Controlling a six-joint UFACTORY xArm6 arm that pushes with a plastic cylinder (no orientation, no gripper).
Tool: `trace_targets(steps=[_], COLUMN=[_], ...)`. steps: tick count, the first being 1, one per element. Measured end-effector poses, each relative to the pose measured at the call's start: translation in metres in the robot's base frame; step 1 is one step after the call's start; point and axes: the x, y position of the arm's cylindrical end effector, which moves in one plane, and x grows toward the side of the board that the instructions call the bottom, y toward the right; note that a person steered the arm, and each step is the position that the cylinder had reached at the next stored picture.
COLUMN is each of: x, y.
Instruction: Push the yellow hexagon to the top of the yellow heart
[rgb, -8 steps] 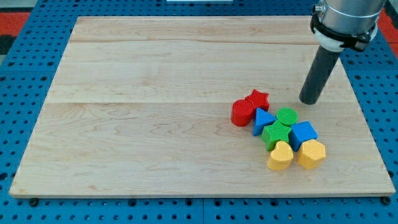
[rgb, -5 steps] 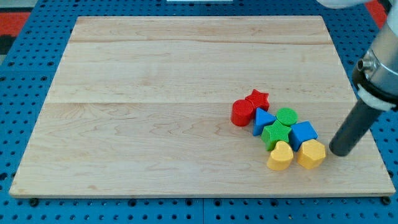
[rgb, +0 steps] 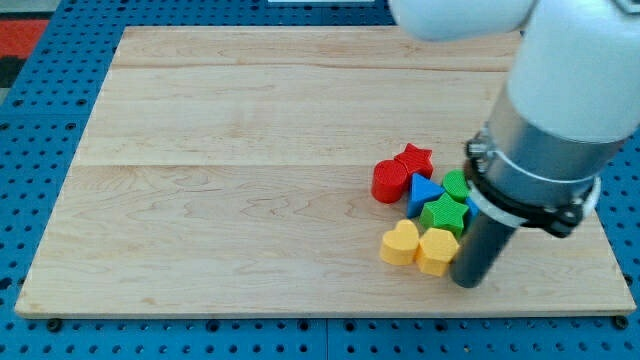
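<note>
The yellow heart (rgb: 400, 243) lies at the lower middle-right of the wooden board (rgb: 250, 150). The yellow hexagon (rgb: 437, 250) touches it on the view's right, a little lower. My tip (rgb: 468, 280) rests on the board just right of the hexagon, close against it. The green star (rgb: 443, 214) sits just above the hexagon.
A red cylinder (rgb: 389, 182), red star (rgb: 415, 159), blue triangle (rgb: 424, 192) and green cylinder (rgb: 458, 186) cluster above the yellow blocks. The arm's body hides the blue block and the board's right part. The board's bottom edge is near my tip.
My tip swept from the view's upper right down around the cluster, then left. It pushed the yellow hexagon and yellow heart leftward. The arm now covers the blue block.
</note>
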Motion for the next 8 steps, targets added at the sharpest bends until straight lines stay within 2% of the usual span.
trace_targets(steps=[2,3,5,8], x=[-0.053,-0.053,-0.045,-0.043], y=[-0.053,-0.08,-0.08,-0.019])
